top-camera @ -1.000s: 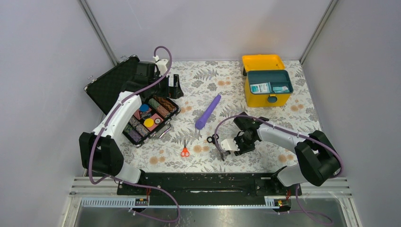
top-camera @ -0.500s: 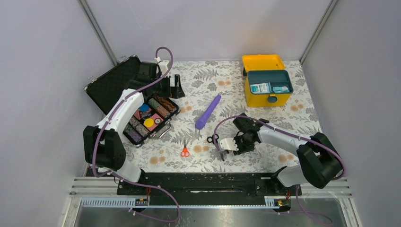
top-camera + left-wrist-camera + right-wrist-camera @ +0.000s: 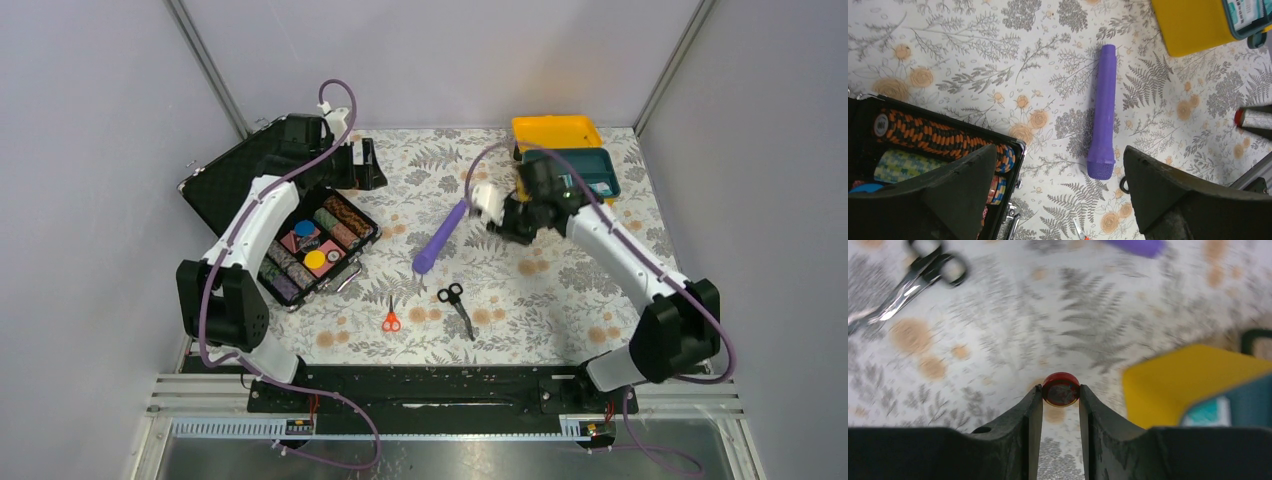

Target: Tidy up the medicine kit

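1. Far left of the floral-covered bench (image 3: 560, 300): an open black hard case (image 3: 235, 180) with patterned rolls and coloured discs packed inside.
2. My left gripper (image 3: 365, 170) hangs by that case's far right corner. Its jaws are spread about as wide as they go and it's got nothing in it.
3. Near the front edge there's a small pair of orange-handled scissors (image 3: 391, 320), and a pair of black-handled scissors (image 3: 455, 300) lies just right of them.
4. A purple plastic cylinder (image 3: 1103, 112) lies flat mid-bench, on a diagonal.
5. My right gripper (image 3: 1060, 396) is partly closed, pinching a small silver tube with a round red end (image 3: 1060, 388), held up off the bench just left of the kit.
6. The medicine kit, a boxy yellow plastic case with a teal inner tray (image 3: 565, 170), sits at the back right corner. Its lid is flipped open to the rear, with a couple of packets in the tray.
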